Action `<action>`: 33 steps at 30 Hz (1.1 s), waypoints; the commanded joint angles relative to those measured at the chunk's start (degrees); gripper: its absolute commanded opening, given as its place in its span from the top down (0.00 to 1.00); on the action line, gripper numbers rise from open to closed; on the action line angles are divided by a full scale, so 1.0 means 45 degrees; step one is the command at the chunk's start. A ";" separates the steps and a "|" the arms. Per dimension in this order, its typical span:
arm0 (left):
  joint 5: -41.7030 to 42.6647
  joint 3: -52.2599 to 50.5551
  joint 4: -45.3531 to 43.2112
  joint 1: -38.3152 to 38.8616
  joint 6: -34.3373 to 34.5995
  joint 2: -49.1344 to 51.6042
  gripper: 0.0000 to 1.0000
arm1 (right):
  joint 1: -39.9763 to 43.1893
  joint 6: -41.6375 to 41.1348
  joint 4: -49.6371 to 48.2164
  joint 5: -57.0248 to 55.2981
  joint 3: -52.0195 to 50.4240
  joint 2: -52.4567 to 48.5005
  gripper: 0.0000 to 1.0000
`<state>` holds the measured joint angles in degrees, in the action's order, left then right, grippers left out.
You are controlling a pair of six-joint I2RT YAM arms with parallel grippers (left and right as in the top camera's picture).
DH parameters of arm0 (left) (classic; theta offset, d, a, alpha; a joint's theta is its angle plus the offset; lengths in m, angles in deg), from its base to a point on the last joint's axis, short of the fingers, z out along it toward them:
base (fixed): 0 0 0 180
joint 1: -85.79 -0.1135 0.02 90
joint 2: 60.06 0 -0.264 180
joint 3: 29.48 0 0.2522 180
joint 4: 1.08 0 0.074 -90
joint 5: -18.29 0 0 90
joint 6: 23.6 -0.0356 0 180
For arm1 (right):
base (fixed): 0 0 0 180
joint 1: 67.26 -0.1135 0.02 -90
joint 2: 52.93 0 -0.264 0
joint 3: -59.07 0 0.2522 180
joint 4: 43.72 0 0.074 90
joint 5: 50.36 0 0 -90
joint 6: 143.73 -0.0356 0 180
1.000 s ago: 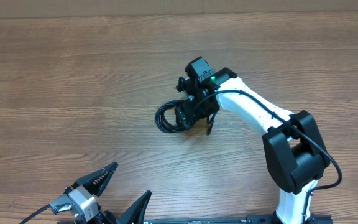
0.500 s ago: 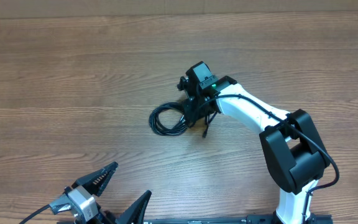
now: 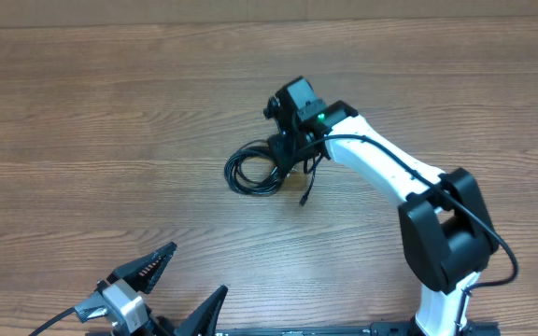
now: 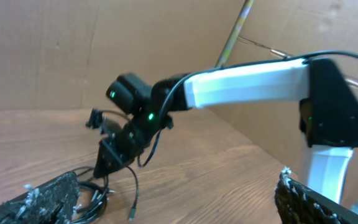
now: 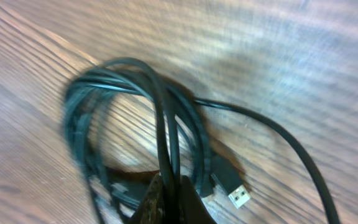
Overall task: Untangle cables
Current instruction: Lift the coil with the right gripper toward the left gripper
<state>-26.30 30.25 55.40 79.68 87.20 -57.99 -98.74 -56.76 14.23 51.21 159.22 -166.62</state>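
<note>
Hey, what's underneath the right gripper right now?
Thin black cables, coiled on the wooden table; strands run up into the shut right gripper, and a silver-tipped plug lies beside it. The stretch of coil directly beneath the gripper is hidden.

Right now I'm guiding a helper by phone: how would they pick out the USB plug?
On the wooden table, the right gripper pinches a coil of black cables. The plug lies on the wood just beside that coil; its bare silver tip sets it apart from the all-black cords.
</note>
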 commanded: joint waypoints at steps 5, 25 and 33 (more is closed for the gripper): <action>-0.0238 -0.1229 0.0418 0.0029 -0.1345 0.0151 0.00 | 0.0024 -0.0044 0.1452 -0.0481 0.1496 0.2409 0.96; -0.4114 -0.2875 0.0748 0.0029 0.2370 0.0199 0.16 | 0.0010 0.0359 0.4022 -0.0214 0.1583 0.6567 0.96; -0.2482 -0.2875 0.0831 0.0029 0.0107 0.0986 0.03 | -0.0083 0.2035 0.5066 0.1311 0.1583 0.6834 0.96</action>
<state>-41.55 17.51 59.10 79.68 95.42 -55.39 -98.79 -51.49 36.87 52.72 164.38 -137.44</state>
